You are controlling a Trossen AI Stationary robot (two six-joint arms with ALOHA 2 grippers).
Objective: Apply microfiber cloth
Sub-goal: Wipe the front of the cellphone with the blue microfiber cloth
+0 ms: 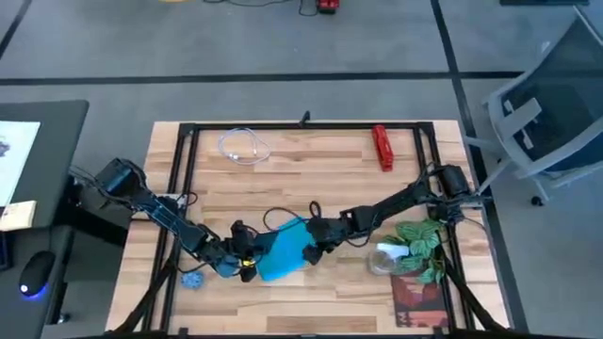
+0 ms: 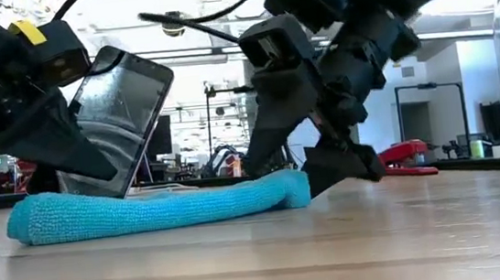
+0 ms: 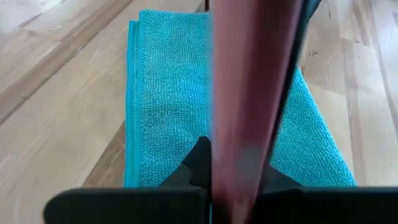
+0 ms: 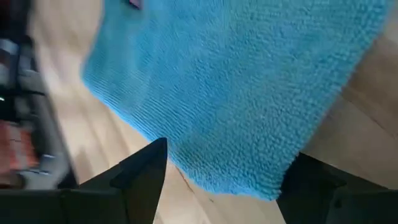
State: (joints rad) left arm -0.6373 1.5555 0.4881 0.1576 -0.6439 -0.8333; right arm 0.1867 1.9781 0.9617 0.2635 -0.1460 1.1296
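I'm seeing the left gripper (image 2: 97, 173) clamping the phone (image 2: 123, 115) tilted over the cloth (image 1: 285, 252) on the table (image 1: 311, 184). The right gripper (image 4: 221, 180) is hovering at the cloth's other edge — jaws spread wide, holding nothing.

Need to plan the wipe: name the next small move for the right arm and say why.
Probably close the right gripper on the microfiber cloth: its fingers are open at the cloth's edge, and the cloth lies flat on the table while the left gripper holds the smartphone tilted above it.

cloth (image 1: 283, 254): 1 | phone (image 2: 123, 115): 1 | claws: 2 | bottle (image 1: 384, 259): 1
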